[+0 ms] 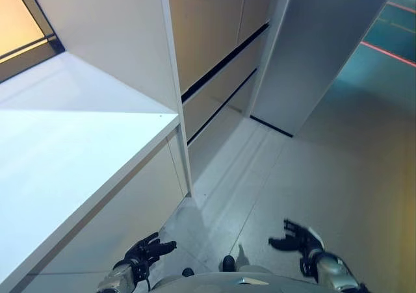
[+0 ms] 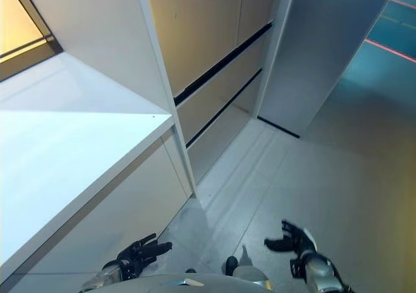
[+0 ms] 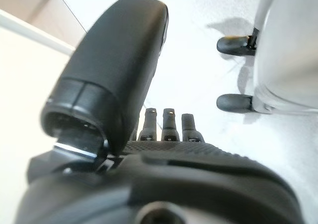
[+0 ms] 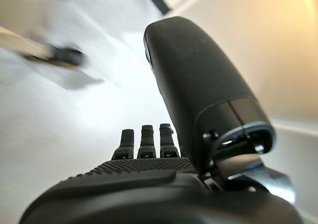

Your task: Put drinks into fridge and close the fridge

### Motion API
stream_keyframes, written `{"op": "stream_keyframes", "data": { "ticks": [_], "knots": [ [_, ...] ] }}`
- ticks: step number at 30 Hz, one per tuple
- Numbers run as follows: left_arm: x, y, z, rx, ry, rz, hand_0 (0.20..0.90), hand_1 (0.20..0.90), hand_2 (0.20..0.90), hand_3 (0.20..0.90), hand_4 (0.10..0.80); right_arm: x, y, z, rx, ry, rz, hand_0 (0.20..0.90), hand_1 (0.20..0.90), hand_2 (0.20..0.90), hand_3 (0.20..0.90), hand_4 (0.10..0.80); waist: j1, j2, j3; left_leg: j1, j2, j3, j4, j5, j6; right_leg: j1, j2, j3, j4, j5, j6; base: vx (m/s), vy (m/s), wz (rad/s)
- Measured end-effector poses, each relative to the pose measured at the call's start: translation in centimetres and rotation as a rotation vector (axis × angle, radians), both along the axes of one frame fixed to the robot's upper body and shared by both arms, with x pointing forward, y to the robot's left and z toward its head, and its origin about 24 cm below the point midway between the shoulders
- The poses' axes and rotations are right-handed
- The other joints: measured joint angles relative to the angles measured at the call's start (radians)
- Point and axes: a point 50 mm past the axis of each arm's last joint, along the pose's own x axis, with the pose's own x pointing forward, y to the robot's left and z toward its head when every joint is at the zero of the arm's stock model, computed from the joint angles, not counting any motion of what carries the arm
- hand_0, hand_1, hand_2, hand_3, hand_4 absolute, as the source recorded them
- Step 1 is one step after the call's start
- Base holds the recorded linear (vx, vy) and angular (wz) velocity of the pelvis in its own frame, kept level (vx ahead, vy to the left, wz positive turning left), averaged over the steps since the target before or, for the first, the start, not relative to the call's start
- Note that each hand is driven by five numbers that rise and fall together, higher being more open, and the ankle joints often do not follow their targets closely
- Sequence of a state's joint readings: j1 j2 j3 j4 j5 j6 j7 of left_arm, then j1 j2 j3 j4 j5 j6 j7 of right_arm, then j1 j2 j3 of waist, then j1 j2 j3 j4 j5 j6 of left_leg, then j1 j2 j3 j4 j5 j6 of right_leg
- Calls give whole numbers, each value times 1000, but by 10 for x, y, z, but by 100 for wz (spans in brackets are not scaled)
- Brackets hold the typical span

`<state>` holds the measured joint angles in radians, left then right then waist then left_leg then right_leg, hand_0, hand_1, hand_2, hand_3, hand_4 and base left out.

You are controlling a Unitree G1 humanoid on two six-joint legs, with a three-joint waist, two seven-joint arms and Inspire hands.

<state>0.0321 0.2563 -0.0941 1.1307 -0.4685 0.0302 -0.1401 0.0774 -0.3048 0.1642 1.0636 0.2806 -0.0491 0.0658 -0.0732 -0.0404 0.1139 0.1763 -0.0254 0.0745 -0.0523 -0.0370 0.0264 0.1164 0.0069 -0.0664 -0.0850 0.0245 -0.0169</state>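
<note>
Left eye view first: my left hand [image 1: 144, 251] hangs at seven o'clock, fingers loosely spread, holding nothing. My right hand [image 1: 300, 239] sits at five o'clock, fingers and thumb apart, empty too. Both wrist views agree, straight fingers over bare floor [image 1: 338, 176]. No drinks anywhere I can see, but I can pick out the closed fridge. A white table [image 1: 58, 169] runs along nine o'clock, with the fridge [image 1: 214, 39] at twelve. My guess: cans or bottles would be stiff, maybe slick with condensation, so I'd wrap round the middle of the body. No writing or labels to read.
</note>
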Motion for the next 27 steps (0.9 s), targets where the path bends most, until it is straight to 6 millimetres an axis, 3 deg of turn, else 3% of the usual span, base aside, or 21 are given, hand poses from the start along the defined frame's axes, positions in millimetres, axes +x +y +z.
{"op": "stream_keyframes", "data": {
  "ticks": [2,6,12,27],
  "knots": [
    [-6,0,-3,4,29,-40,900,900,900,900,800,-23,10,-11,63,100,-37,900,900,900,900,800,0,-4,-4,12,3,0,-15,5,-4,8,5,1,-5,2,-1,-51,-34,-1],
    [-23,-1,-7,9,75,-68,900,900,900,900,800,-37,8,-15,118,182,-82,900,900,900,900,800,4,-5,-5,21,5,0,-28,11,-4,10,7,1,-6,2,-1,-13,-11,1],
    [-31,-1,-8,6,98,-87,900,900,900,900,800,-38,7,-15,127,211,-72,900,900,900,900,800,21,-9,-8,22,4,0,-27,11,-4,9,6,1,-6,2,-1,0,0,0],
    [-19,-2,-7,8,73,-87,900,900,900,900,800,-34,3,-14,110,218,-50,900,900,900,900,800,16,9,-11,11,4,1,-29,11,-4,-5,6,3,-6,2,-1,0,0,0]
  ]
}}
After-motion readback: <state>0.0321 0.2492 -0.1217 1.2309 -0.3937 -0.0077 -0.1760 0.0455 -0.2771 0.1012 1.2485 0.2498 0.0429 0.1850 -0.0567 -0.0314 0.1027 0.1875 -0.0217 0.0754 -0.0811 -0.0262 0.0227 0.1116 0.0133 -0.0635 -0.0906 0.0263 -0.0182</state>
